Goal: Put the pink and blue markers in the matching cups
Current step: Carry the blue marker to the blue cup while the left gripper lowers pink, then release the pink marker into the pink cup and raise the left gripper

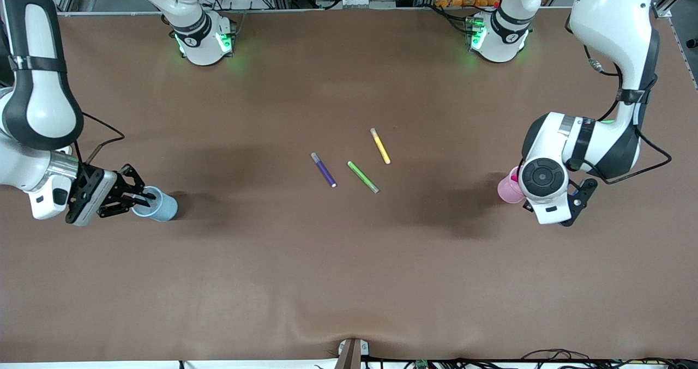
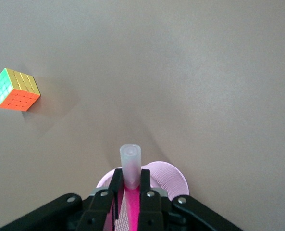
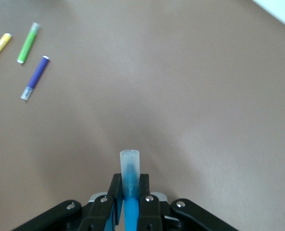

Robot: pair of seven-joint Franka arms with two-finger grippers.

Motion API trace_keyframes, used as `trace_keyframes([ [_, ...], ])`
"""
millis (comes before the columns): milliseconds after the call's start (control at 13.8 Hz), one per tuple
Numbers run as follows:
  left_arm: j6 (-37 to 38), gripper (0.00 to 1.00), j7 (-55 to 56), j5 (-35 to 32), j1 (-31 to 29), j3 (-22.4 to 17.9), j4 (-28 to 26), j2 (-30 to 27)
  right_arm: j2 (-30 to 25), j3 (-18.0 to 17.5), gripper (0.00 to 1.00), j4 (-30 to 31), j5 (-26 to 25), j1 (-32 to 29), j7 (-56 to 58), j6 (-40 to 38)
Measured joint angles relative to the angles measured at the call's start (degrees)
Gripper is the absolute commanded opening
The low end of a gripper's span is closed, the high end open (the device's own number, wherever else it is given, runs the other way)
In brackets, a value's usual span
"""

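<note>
From the front camera I saw my right gripper (image 1: 143,199) at the blue cup (image 1: 157,204) near the right arm's end of the table, and the left gripper (image 1: 526,194) over the pink cup (image 1: 508,189) at the left arm's end. Purple (image 1: 324,169), green (image 1: 363,176) and yellow (image 1: 380,145) markers lay mid-table.

In the left wrist view, the fingers (image 2: 116,185) were clamped on the pink marker (image 2: 130,168) above the pink cup (image 2: 168,173); a colour cube (image 2: 15,89) sat well apart.

In the right wrist view, the fingers (image 3: 115,187) pinched the blue marker (image 3: 130,180).

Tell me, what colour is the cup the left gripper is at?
Pale pink. The cup shows best in the left wrist view, under the left gripper holding the pink marker.
</note>
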State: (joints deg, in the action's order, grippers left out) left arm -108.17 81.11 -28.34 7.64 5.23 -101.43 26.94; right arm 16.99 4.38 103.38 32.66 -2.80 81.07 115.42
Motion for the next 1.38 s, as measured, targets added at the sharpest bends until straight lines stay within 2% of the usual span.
trace_keyframes([
  [145,-0.15,0.61,0.09,0.0,0.25,0.02,0.02,0.16,0.76,0.01,0.0,0.53,4.42,-1.14,9.12,0.02],
  [218,-0.21,0.89,0.09,0.0,0.23,0.0,0.12,0.16,1.43,0.01,0.0,0.77,5.92,-1.78,13.26,0.05],
  [290,-0.22,1.0,0.08,0.0,0.18,-0.04,0.21,0.16,2.28,0.01,0.0,0.85,7.03,-2.4,17.06,0.1],
  [580,-0.32,1.0,-1.01,0.22,0.22,0.42,1.75,0.16,5.22,0.01,0.0,0.84,11.42,-4.7,29.43,0.11],
  [870,1.98,1.0,-9.94,5.9,-0.12,0.79,7.34,-0.33,7.7,0.02,0.0,0.55,14.7,-7.57,37.57,-3.56],
  [1088,4.5,1.0,-20.23,8.48,-1.28,0.7,9.44,-3.63,9.26,0.01,0.0,-0.88,15.86,-9.64,39.96,-9.0],
  [1378,7.99,1.0,-26.74,10.06,-2.12,0.6,10.02,-9.81,10.81,0.01,0.0,-1.96,17.96,-12.14,41.6,-13.85],
])
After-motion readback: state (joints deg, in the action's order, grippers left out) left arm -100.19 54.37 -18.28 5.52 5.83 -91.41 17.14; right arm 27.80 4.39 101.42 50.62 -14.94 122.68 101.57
